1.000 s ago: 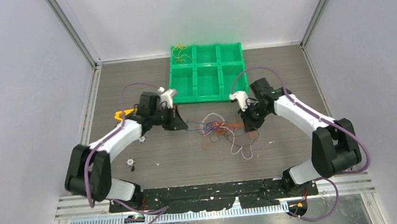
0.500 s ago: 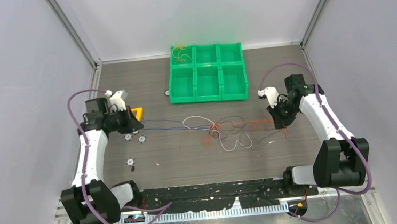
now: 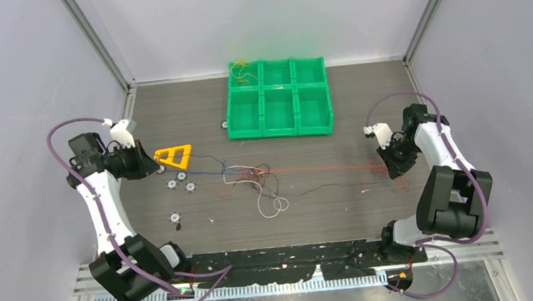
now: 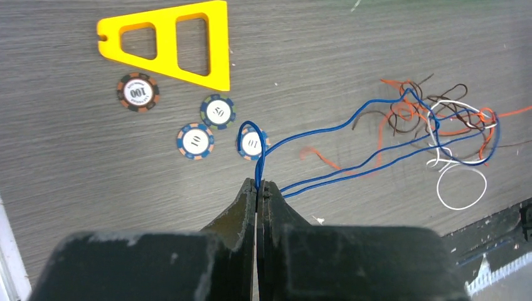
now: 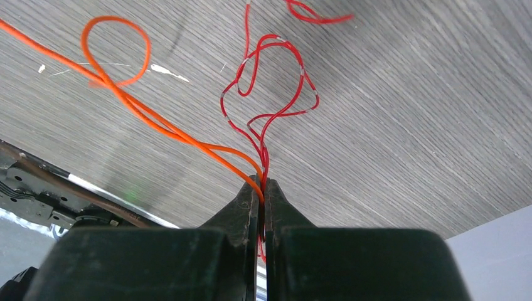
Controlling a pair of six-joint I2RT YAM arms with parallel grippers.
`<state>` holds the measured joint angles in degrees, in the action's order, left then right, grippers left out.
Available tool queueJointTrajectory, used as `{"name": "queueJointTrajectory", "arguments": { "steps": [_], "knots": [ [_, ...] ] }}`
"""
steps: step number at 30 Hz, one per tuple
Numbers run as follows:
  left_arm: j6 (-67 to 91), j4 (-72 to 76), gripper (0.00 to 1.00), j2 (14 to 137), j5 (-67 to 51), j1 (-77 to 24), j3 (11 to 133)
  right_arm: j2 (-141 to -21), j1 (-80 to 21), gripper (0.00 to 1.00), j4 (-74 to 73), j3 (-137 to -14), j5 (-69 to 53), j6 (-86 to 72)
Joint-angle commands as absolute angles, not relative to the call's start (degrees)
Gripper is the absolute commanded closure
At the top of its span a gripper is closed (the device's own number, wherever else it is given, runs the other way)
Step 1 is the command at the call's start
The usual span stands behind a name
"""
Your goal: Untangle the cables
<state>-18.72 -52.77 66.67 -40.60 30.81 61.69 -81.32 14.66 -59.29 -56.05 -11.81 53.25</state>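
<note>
Cables (image 3: 257, 179): thin flexible multicoloured wires, knotted on the grey wood-grain table (image 3: 326, 210). The knot sits well out from both grippers, nearer the left one.

Left gripper (image 4: 258, 183): jaws pinched tight on blue wire (image 4: 342, 122). The wire loops just past the tips, crossing a "10" poker chip (image 4: 251, 143), then runs out to the knot. More chips and a yellow plastic triangular frame (image 4: 182, 44) lie beyond the tips, off to their left.

Right gripper (image 5: 262, 182): clamped on orange wire (image 5: 103, 80) and red wire (image 5: 303, 72). Red loops slack just ahead of the tips; orange leads away toward the knot.

Green six-compartment plastic tray (image 3: 279, 99): far side, between the arms.
</note>
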Motion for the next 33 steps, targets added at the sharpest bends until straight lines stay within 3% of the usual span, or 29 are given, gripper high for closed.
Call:
{"name": "queueJointTrajectory", "arguments": {
  "steps": [1,10,11,13,15,17,26,33],
  "knots": [
    [-23.7,-55.7,1.0,65.4,-44.3,29.3,61.3,-80.3,15.3,0.95,-60.5,-59.9,-15.1,54.3],
    [-21.8,-49.2,1.0,56.1,-41.5,3.6,52.4,-76.2,10.7,0.95,-72.3,-73.8,-43.0,48.4],
    [-22.1,-47.5,0.88,55.9,-42.0,1.9,52.0,-75.5,8.7,0.95,-72.6,-74.9,-44.4,47.1],
    [-23.1,-45.5,0.54,56.1,-44.8,-1.3,52.9,-73.6,5.2,0.95,-72.2,-76.0,-48.1,44.8],
    [-21.2,-41.5,0.35,56.4,-46.7,-4.7,56.1,-71.3,1.4,0.95,-70.1,-76.5,-50.8,41.4],
    [-17.0,-35.3,0.25,56.7,-48.8,-8.5,58.4,-69.2,-2.6,0.95,-67.3,-76.6,-53.1,37.8],
    [-8.6,-14.1,0.17,63.6,-43.8,-33.5,64.6,-64.3,-13.6,0.95,-55.2,-77.4,-56.1,21.8],
    [9.9,-1.5,0.17,69.6,-45.0,-35.9,68.3,-61.9,-16.8,0.95,-57.2,-75.2,-54.4,27.4]
  ]
}}
